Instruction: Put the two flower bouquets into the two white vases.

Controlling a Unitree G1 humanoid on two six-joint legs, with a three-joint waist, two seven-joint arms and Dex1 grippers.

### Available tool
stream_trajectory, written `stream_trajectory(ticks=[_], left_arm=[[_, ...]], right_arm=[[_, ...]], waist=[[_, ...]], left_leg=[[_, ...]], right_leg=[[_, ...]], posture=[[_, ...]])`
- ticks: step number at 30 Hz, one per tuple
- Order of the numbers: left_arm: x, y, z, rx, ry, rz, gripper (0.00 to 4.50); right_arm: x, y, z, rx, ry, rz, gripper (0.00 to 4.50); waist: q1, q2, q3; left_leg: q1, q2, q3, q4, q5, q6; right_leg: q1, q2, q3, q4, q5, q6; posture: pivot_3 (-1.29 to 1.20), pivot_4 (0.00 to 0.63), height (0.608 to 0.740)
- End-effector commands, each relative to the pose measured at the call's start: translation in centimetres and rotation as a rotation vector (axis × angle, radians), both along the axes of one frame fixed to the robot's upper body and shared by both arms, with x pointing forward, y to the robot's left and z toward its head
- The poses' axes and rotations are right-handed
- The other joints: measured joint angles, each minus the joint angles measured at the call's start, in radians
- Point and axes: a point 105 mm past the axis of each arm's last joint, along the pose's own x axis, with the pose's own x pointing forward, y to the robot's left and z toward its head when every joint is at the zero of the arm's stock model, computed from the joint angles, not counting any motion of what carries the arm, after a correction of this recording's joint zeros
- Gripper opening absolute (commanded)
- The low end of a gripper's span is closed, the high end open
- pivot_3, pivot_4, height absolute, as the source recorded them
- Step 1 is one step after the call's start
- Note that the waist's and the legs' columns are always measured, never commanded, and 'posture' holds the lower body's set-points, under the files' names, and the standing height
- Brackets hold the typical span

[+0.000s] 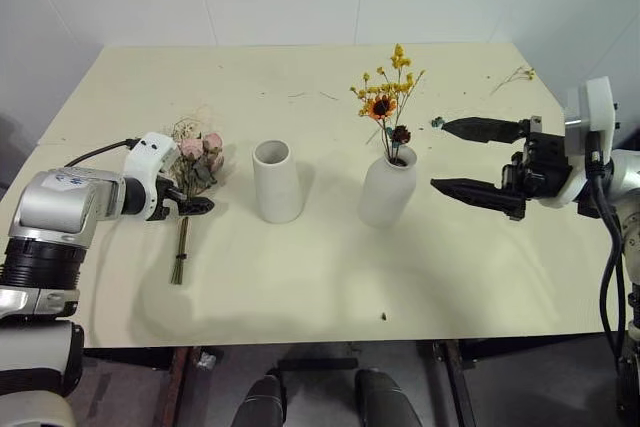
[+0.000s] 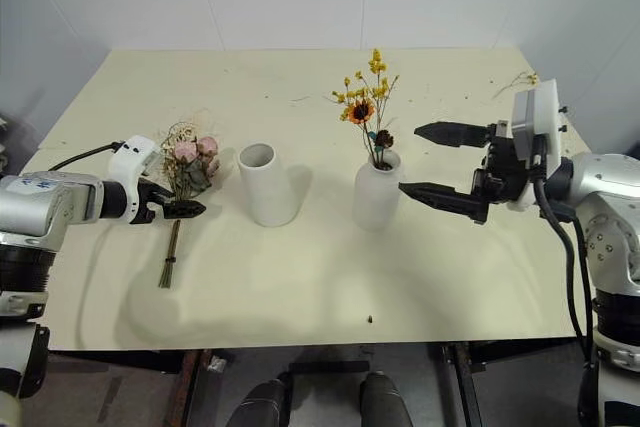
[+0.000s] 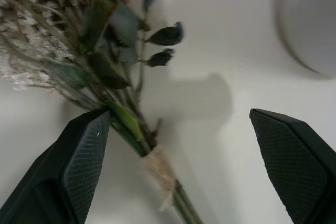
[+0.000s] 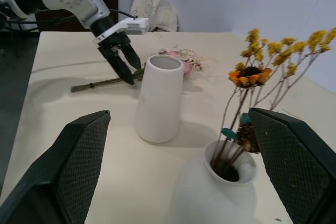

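Your left end effector (image 1: 196,205) straddles the rose bouquet (image 1: 194,169) on the desk (image 1: 300,277), fingers spread; your right end effector (image 1: 455,158) gapes beside the bottle vase (image 1: 386,189).

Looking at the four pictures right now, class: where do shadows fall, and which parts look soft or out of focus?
Left eye view: cylinder vase and bottle vase cast soft shadows on the table. Left wrist view: the rose bouquet is blurred, and a claw-finger shadow lies on the tabletop. Right wrist view: the bottle vase's body looks soft; the yellow bouquet is sharper.
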Motion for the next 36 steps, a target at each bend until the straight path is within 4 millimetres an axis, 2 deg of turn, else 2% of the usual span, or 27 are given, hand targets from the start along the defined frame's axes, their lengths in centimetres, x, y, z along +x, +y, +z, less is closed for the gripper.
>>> stream_trajectory(ticks=[1, 10, 19, 21, 25, 27, 29, 33, 35, 36], left_arm=[[0.1, 0.5, -1.0, 0.013, 0.039, 0.061, 4.5], [-1.3, 0.9, -2.6, -0.039, 0.09, 0.096, 4.5], [-1.0, 0.9, -2.6, -0.045, 0.081, 0.085, 1.85], [-0.8, 0.9, -2.3, -0.044, 0.072, 0.079, 1.16], [-0.3, 0.8, -1.5, -0.06, 0.029, 0.057, 0.1], [0.2, 0.3, -0.4, -0.075, -0.051, -0.002, 0.05], [0.9, -0.1, 1.6, -0.124, -0.188, -0.049, 0.05], [2.0, -1.5, 7.2, -0.365, -0.528, -0.074, 0.05], [2.0, -2.0, 9.0, -0.449, -0.63, -0.093, 0.05], [1.6, -2.5, 10.8, -0.523, -0.72, -0.138, 0.05]], right_arm=[[-0.9, 1.1, 1.0, 0.007, -0.059, 0.056, 4.45], [-1.0, 1.6, 0.8, 0.018, -0.065, 0.056, 4.45], [-1.0, 1.5, 0.7, 0.008, -0.07, 0.057, 4.5], [-1.1, 1.5, 0.7, 0.002, -0.081, 0.064, 4.5], [-1.2, 1.4, 0.6, 0.0, -0.096, 0.069, 4.5], [-1.2, 1.2, 0.5, -0.011, -0.102, 0.061, 4.5], [-0.8, 0.7, 0.6, -0.016, -0.113, 0.034, 4.5], [-0.2, 0.0, 0.7, -0.013, -0.115, 0.0, 4.5], [-0.1, 0.0, 0.6, -0.013, -0.114, -0.003, 4.5], [0.0, 0.0, 0.6, -0.011, -0.114, -0.007, 4.5]], waist=[[0.004, 0.0, 0.0], [0.004, -0.001, 0.0], [0.013, -0.001, 0.0], [0.017, -0.001, 0.0], [0.024, -0.001, 0.0], [0.025, -0.001, 0.0], [0.025, -0.001, 0.0], [0.028, -0.001, 0.0], [0.029, -0.001, 0.0], [0.028, -0.001, 0.0]], left_leg=[[0.0, 0.0, 0.0, 0.0, 0.0, 0.0], [0.0, 0.0, 0.0, 0.0, 0.0, 0.0], [0.0, 0.0, 0.0, 0.002, 0.0, 0.0], [0.0, 0.0, 0.0, 0.002, 0.0, 0.0], [0.0, 0.0, 0.0, 0.002, 0.0, 0.0], [0.0, 0.0, 0.0, 0.002, 0.0, 0.0], [0.0, 0.0, 0.0, 0.002, 0.0, 0.0], [-0.001, 0.0, 0.0, 0.003, 0.0, 0.0], [-0.002, 0.0, -0.001, 0.005, 0.0, 0.0], [-0.002, -0.001, 0.0, 0.005, 0.0, 0.0]], right_leg=[[0.0, 0.0, 0.0, 0.0, 0.0, 0.0], [0.0, 0.0, 0.0, 0.0, 0.0, 0.0], [0.001, 0.0, 0.0, 0.001, 0.0, 0.0], [0.001, 0.0, 0.0, 0.001, 0.0, 0.0], [0.001, 0.0, 0.0, 0.001, 0.0, 0.0], [0.001, 0.0, 0.0, 0.0, 0.0, 0.0], [0.001, 0.0, 0.0, 0.0, 0.0, 0.0], [0.001, -0.001, -0.001, 0.0, 0.001, 0.0], [0.001, -0.001, -0.001, 0.0, 0.002, 0.001], [0.001, -0.001, -0.001, 0.0, 0.002, 0.001]], posture=[[0.0, 0.15, 0.74], [0.0, 0.15, 0.74], [0.0, 0.15, 0.74], [0.0, 0.15, 0.74], [0.0, 0.15, 0.74], [0.0, 0.15, 0.74], [0.0, 0.15, 0.74], [0.0, 0.15, 0.74], [0.0, 0.15, 0.74], [0.0, 0.15, 0.74]])
